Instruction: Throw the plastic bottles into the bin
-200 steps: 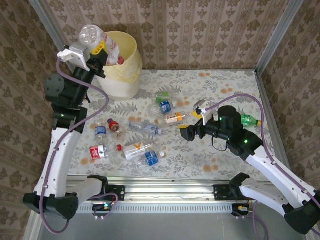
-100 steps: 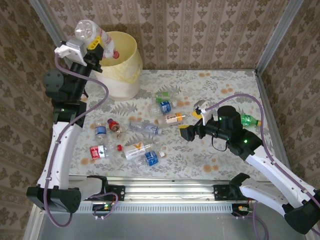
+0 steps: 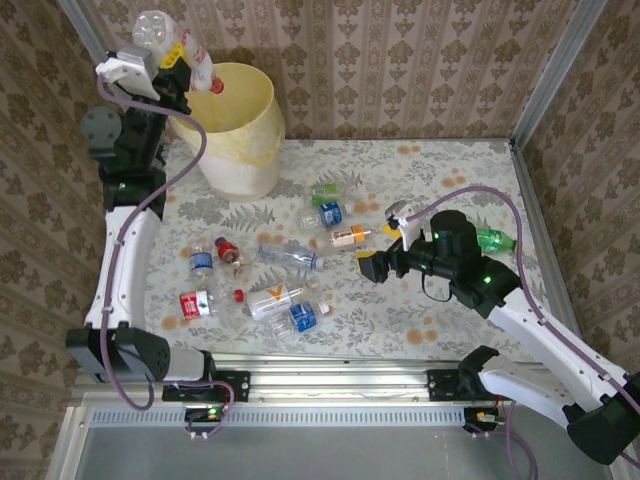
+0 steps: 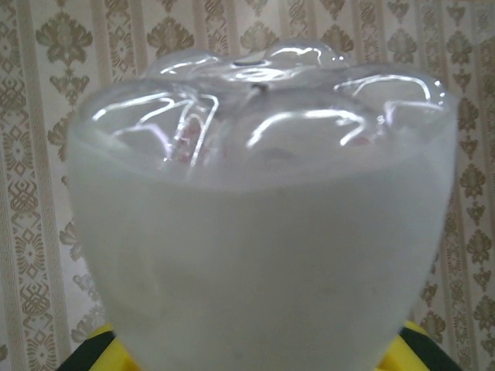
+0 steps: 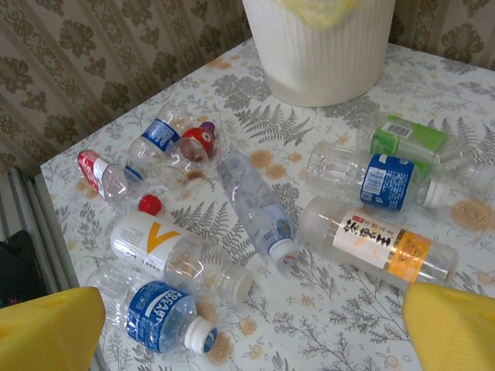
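Observation:
My left gripper (image 3: 183, 68) is shut on a clear plastic bottle (image 3: 160, 38) with a red label, held high over the left rim of the pale-yellow bin (image 3: 245, 165). The bottle's lobed base (image 4: 263, 193) faces the left wrist camera and hides the fingers. My right gripper (image 3: 383, 247) hangs open and empty (image 5: 251, 332) over the table, right of the scattered bottles. Below it lie a white V-label bottle (image 5: 155, 239), a blue-label bottle (image 5: 155, 313), a crushed clear one (image 5: 255, 205) and an orange-label one (image 5: 379, 243).
More bottles lie across the patterned table (image 3: 440, 310): green label (image 3: 325, 192), blue label (image 3: 325, 215), red label (image 3: 197, 303), and a green bottle (image 3: 497, 240) behind the right arm. Wallpapered walls close three sides. A metal rail (image 3: 330, 380) runs along the near edge.
My left arm has moved the held bottle back toward the left of the bin's rim. The right arm and the table bottles have not moved.

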`<state>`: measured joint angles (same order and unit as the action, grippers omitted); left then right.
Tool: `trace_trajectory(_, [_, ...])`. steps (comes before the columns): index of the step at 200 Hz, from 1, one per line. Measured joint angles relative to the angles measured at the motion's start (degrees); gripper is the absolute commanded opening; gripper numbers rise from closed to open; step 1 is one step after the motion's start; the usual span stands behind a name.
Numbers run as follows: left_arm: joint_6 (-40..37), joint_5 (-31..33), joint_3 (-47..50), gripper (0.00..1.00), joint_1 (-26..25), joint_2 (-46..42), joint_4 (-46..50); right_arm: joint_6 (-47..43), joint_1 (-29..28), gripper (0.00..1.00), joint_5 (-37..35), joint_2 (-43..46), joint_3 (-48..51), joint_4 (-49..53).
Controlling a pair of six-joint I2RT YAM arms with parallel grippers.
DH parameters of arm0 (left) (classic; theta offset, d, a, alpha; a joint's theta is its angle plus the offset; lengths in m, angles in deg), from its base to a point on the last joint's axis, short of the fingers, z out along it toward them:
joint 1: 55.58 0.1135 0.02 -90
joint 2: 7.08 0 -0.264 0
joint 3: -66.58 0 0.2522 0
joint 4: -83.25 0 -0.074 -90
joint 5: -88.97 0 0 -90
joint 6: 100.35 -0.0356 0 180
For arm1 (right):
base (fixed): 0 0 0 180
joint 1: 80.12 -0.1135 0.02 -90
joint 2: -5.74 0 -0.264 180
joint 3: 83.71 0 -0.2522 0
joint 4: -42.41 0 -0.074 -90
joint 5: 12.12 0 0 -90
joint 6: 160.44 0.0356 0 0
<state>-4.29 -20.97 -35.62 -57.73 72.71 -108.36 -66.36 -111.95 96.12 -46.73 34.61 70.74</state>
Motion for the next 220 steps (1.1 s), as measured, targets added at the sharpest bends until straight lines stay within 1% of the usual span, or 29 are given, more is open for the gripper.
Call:
trace_trajectory(11, [0.2,0.0,-1.8,0.18,0.1,2.5,0.2,-0.1,0.0,1.00,0.0,0.0,0.0,0.3])
trace_trajectory(17, [0.2,0.1,-3.2,0.23,0.3,4.3,0.6,-0.3,0.0,1.00,0.0,0.0,0.0,0.4])
trace_trajectory(19, [0.2,0.1,-3.5,0.25,0.3,4.8,0.7,-0.3,0.0,1.00,0.0,0.0,0.0,0.4])
trace_trajectory(33, [0.1,0.5,-7.0,0.53,0.5,9.7,2.1,-0.5,0.0,1.00,0.0,0.0,0.0,0.5])
trace_trajectory(40, [0.4,0.4,-9.0,0.61,0.7,12.3,3.0,-0.5,0.0,1.00,0.0,0.0,0.0,0.6])
trace_trajectory(44, [0.9,0.1,-10.5,0.68,0.9,14.1,3.6,-0.5,0.0,1.00,0.0,0.0,0.0,0.6])
trace_trajectory(49, [1.6,-0.4,-12.5,0.80,1.3,16.5,4.8,-0.5,0.0,1.00,-0.1,0.0,0.0,0.7])
trace_trajectory(53, [2.1,-0.7,-14.3,0.87,1.6,18.6,5.9,-0.5,0.0,1.00,-0.2,0.0,0.0,0.7])
trace_trajectory(70, [4.9,-1.8,-20.6,0.99,3.0,25.7,12.7,-0.1,0.0,1.00,-2.1,0.0,-0.1,1.1])
trace_trajectory(79, [6.5,-1.9,-21.8,1.00,3.5,27.8,16.4,0.7,0.0,1.00,-3.7,-0.5,-0.7,2.4])
trace_trajectory(92, [7.4,-1.5,-21.5,1.00,3.7,28.2,21.3,2.2,0.2,1.00,-5.4,-2.6,-2.3,4.1])
trace_trajectory(116, [8.1,-0.6,-21.1,1.00,2.4,24.0,26.9,6.6,0.8,1.00,-6.7,-10.6,-6.5,6.9])
trace_trajectory(130, [8.1,-0.4,-20.4,1.00,1.2,18.6,29.0,10.3,1.4,1.00,-6.8,-16.7,-8.9,8.1])
trace_trajectory(153, [8.1,-0.5,-17.0,1.00,-0.9,6.0,29.4,18.2,3.3,1.00,-5.7,-27.1,-11.6,8.9])
trace_trajectory(169, [8.0,-1.1,-13.2,1.00,-2.4,-3.6,28.3,23.7,4.2,1.00,-4.6,-34.0,-13.3,9.0])
trace_trajectory(188, [7.8,-1.1,-7.8,1.00,-4.1,-12.8,27.4,29.4,5.0,1.00,-4.0,-40.9,-15.6,9.0])
trace_trajectory(203, [7.5,-0.8,-3.4,1.00,-5.8,-18.2,27.4,33.8,5.5,1.00,-2.9,-45.4,-17.9,8.6])
trace_trajectory(220, [6.8,0.4,1.1,1.00,-7.7,-21.9,28.6,37.9,6.2,1.00,-2.1,-49.2,-19.7,7.4])
